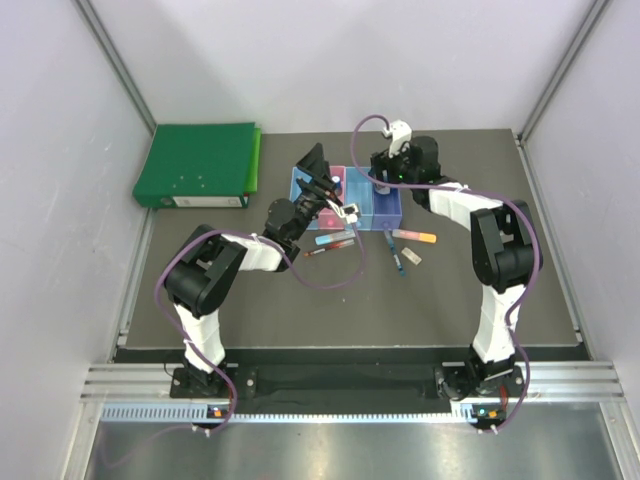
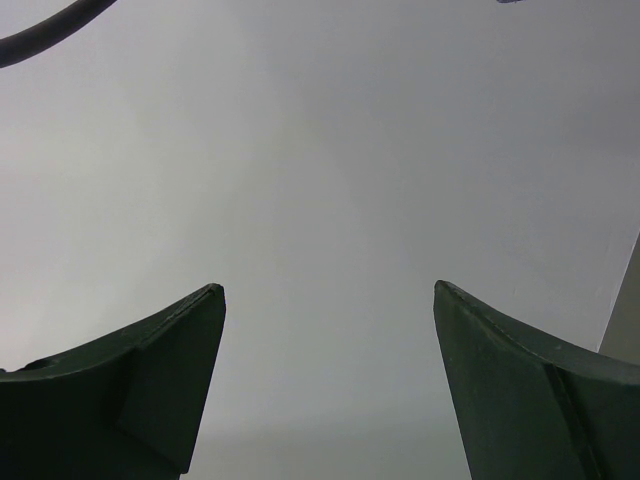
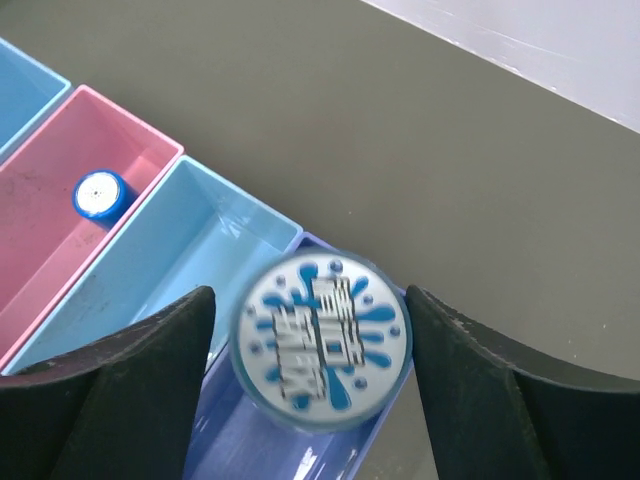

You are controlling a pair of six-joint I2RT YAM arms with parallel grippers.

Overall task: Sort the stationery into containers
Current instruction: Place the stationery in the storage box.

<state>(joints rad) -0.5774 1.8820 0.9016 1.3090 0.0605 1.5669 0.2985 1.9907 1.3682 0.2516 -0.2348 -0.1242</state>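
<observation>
The containers are a joined row of bins at the table's back middle. In the right wrist view they show as a pink bin, a light blue bin and a purple bin. My right gripper is open above the purple bin. The round blue-and-white tub sits blurred between its fingers, with a gap on the left only. A small blue-white bottle lies in the pink bin. My left gripper is open and empty, raised over the bins' left end and facing the wall.
On the table in front of the bins lie a red-blue pen, a dark blue pen, an orange-pink marker and a tiny pale block. A big green binder lies at the back left.
</observation>
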